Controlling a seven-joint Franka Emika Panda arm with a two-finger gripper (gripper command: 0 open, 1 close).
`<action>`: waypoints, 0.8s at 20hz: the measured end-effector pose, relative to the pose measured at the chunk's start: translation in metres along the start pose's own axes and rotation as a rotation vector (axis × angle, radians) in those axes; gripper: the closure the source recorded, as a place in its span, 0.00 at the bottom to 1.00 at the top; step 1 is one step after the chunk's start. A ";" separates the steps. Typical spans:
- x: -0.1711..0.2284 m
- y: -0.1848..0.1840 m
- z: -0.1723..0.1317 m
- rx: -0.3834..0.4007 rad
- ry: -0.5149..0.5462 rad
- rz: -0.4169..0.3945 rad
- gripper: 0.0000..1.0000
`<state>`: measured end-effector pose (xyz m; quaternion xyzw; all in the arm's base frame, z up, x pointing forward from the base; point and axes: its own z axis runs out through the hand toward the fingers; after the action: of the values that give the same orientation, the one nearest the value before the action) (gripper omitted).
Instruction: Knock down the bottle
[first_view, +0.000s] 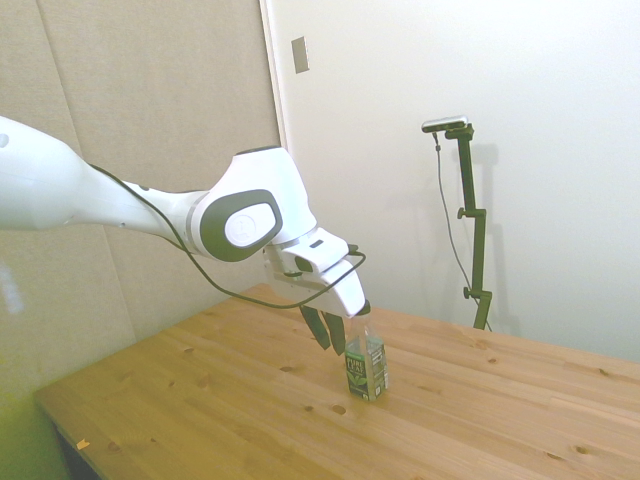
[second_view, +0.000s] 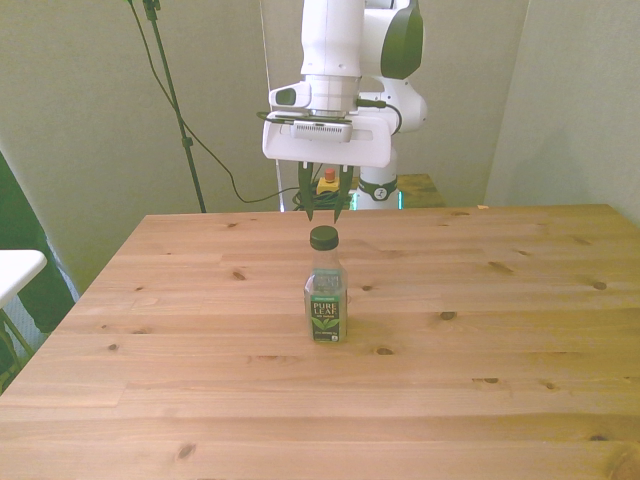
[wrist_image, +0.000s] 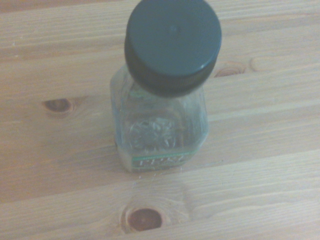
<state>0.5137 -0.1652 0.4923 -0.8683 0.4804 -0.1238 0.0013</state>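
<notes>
Pale walls and a grey padded panel close in behind a knotty pine counter (second_view: 480, 330) that fills the lower half of each view. Just above it hangs the pincer (second_view: 322, 203), its dark fingers (first_view: 337, 332) pointing down and held apart, a fairly wide gap between them, holding nothing. In the side view the fingertips sit right beside the bottle's top, on its left, and whether they touch it I cannot tell. In the front view they hang just above and behind the cap.

Standing upright near the middle of the counter is the bottle (second_view: 325, 290), clear plastic with a dark green cap (wrist_image: 172, 45) and a dark green label with white lettering. From the wrist view the cap looms large in the upper middle of the frame, with a dark knot (wrist_image: 144, 218) in the wood just below the bottle's base.

Behind the pincer the white arm (first_view: 110, 195) stretches in from the left of the side view, a black cable looping under its wrist.
</notes>
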 end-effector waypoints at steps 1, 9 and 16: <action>0.003 -0.003 0.000 0.001 0.002 0.003 1.00; 0.019 -0.044 -0.005 0.012 0.017 0.044 1.00; 0.046 -0.093 0.004 0.011 0.032 0.116 1.00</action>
<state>0.6155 -0.1537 0.5095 -0.8369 0.5290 -0.1402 0.0055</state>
